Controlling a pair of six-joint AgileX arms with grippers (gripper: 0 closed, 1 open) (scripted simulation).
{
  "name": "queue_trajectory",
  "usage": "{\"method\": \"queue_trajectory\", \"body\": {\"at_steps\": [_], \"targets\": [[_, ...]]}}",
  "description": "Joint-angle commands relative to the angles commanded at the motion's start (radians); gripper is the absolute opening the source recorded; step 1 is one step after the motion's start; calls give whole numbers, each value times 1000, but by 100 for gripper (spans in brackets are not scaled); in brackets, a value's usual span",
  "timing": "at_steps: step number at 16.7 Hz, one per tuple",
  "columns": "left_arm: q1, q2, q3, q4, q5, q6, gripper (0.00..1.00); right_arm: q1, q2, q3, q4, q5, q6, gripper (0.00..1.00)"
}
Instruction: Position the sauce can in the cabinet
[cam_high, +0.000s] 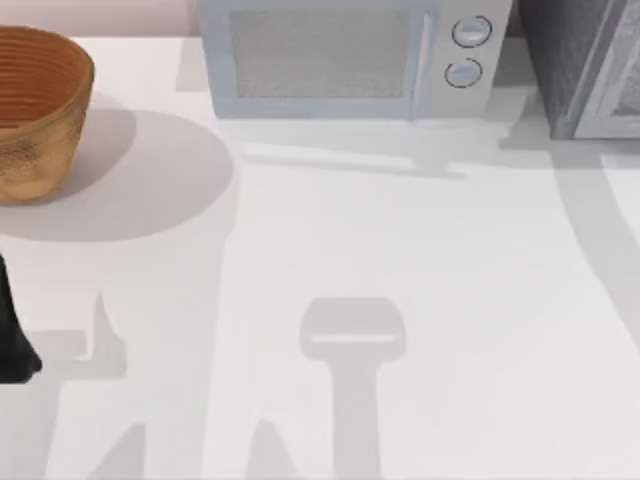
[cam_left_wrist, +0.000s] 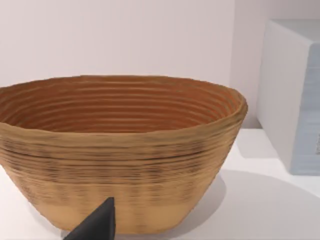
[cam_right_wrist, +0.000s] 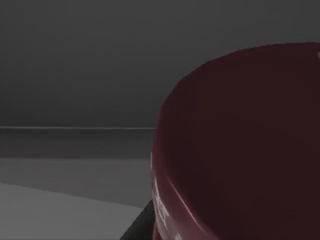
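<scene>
The sauce can (cam_right_wrist: 240, 150) looms close in the right wrist view, its dark maroon lid facing the camera, with dark grey walls and a grey floor behind it. My right gripper (cam_right_wrist: 146, 224) is shut on it; one dark finger (cam_right_wrist: 136, 230) lies against the can's side. The cabinet (cam_high: 575, 60), speckled grey with a pale framed panel, stands at the table's far right corner. My left gripper (cam_left_wrist: 95, 227) is parked at the table's left edge, facing the woven basket.
A woven basket (cam_high: 35, 110) stands at the far left corner. A white microwave (cam_high: 350, 60) with two round knobs sits at the back middle, between the basket and the cabinet. Arm shadows lie across the white table (cam_high: 400, 230).
</scene>
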Motion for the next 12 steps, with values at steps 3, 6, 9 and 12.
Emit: {"method": "queue_trajectory", "body": {"at_steps": [3, 6, 9, 12], "targets": [[0, 0, 0, 0, 0, 0, 100, 14, 96, 127, -36, 15, 2, 0], [0, 0, 0, 0, 0, 0, 100, 18, 122, 160, -45, 19, 3, 0], [0, 0, 0, 0, 0, 0, 100, 14, 119, 155, -44, 18, 5, 0], [0, 0, 0, 0, 0, 0, 100, 4, 158, 195, -33, 12, 5, 0]]}}
